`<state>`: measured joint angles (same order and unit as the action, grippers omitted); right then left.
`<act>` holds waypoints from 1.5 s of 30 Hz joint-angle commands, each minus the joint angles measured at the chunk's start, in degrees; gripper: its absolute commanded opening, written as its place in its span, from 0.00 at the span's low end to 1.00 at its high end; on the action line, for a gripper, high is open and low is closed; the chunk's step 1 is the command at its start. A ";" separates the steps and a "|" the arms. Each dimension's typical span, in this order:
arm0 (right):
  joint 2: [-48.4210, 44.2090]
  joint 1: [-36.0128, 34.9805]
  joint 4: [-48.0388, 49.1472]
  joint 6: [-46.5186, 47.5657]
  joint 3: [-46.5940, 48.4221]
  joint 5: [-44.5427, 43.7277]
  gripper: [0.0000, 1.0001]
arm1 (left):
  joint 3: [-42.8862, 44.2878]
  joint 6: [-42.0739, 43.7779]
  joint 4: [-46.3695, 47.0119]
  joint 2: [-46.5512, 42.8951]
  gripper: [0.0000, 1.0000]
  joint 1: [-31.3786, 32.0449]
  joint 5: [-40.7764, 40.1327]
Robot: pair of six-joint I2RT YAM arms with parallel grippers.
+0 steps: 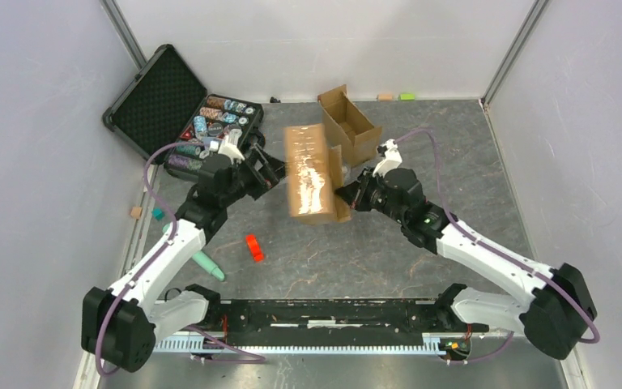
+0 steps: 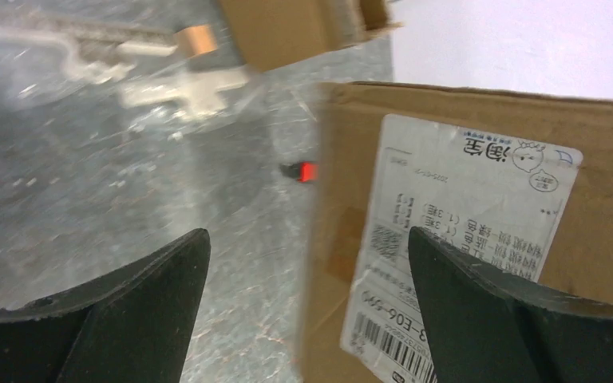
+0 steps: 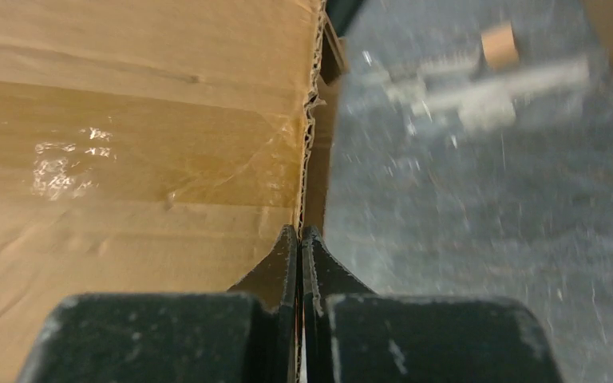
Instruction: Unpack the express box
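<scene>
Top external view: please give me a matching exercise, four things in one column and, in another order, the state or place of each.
1. left end effector
2. right end effector
3. express box
4. red block

a. lying free, apart from both arms
b. shut
c. open
d. between both end effectors

Pairs: 1-c, 2-b, 3-d, 4-a

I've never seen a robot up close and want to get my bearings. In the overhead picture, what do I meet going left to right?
Open black case of poker chips → open jaws of the left arm → express box → shut jaws of the right arm, at the box's edge.
</scene>
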<state>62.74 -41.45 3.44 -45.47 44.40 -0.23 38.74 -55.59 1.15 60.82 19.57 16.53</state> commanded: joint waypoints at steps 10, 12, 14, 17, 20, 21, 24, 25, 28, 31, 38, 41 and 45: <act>3.49 0.04 3.79 -0.66 2.64 2.31 0.00 | 16.61 14.68 -11.83 9.39 1.00 12.42 -7.45; 2.32 1.41 2.44 0.25 3.07 1.66 0.00 | 16.88 15.56 -12.64 9.41 1.00 12.24 -8.22; 2.31 2.24 -0.24 1.92 4.61 0.87 0.00 | 17.36 15.85 -14.09 9.70 1.00 12.23 -9.25; 0.05 2.20 0.25 2.43 5.97 1.68 0.00 | 16.25 16.68 -15.00 11.01 1.00 11.06 -9.74; -1.27 2.16 -1.86 3.39 8.44 0.60 0.00 | 15.03 16.64 -14.33 10.75 1.00 10.83 -8.69; -0.89 2.25 -3.21 4.16 9.33 -0.95 0.00 | 14.52 16.09 -13.68 10.15 1.00 10.88 -8.79; -1.43 2.43 -2.69 4.33 9.73 -0.23 0.00 | 14.88 16.57 -14.66 8.86 1.00 10.84 -9.49; -1.66 2.43 -2.73 4.28 9.93 -0.87 0.00 | 15.12 16.81 -15.45 8.61 1.00 10.80 -9.79; -1.21 3.18 -4.56 5.01 10.16 -2.44 0.00 | 15.14 16.77 -14.77 6.61 1.00 10.62 -9.54; 3.44 1.46 -3.91 3.68 9.73 2.81 0.00 | 17.76 16.78 -15.03 5.77 1.00 11.19 -7.89; 2.17 5.27 0.88 -2.01 0.63 3.15 0.00 | 18.61 18.02 -16.79 4.92 1.00 10.73 -7.10; 3.76 5.08 1.23 -2.37 1.55 5.03 0.00 | 17.71 17.21 -15.51 5.91 1.00 11.44 -5.52; 2.72 3.01 -2.53 -0.34 6.08 2.45 0.00 | 14.87 15.75 -13.69 7.53 1.00 10.56 -6.25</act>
<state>67.02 -36.40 -0.34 -46.04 45.30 1.10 55.13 -38.96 -17.12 67.85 30.35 7.81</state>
